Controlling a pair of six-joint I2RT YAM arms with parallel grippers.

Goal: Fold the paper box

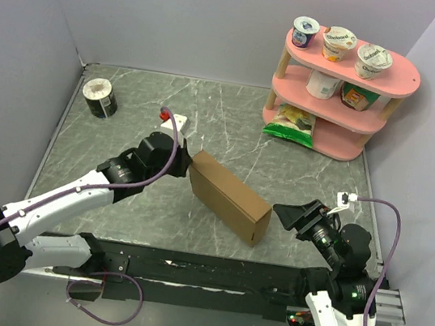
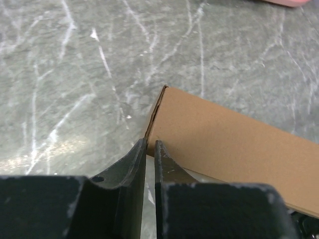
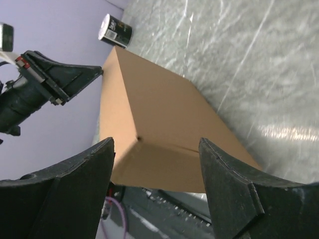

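Note:
The paper box [image 1: 226, 190] is a closed brown cardboard block held slantwise in the air above the table, also seen in the left wrist view [image 2: 234, 144] and the right wrist view [image 3: 154, 109]. My left gripper [image 1: 188, 163] [image 2: 150, 141] is at its far left end. Its fingers are drawn together to a thin slit and the tips touch the box's corner edge. Whether any cardboard sits in the slit I cannot make out. My right gripper [image 1: 279, 213] [image 3: 157, 142] stands wide open just off the box's near right end, holding nothing and not touching it.
A pink three-tier shelf [image 1: 344, 141] with yogurt cups [image 1: 339, 42] and a green bag [image 1: 290, 123] stands at the back right. A black-and-white can [image 1: 99, 97] lies at the back left. A small white block with a red part [image 1: 171, 115] sits behind the left gripper.

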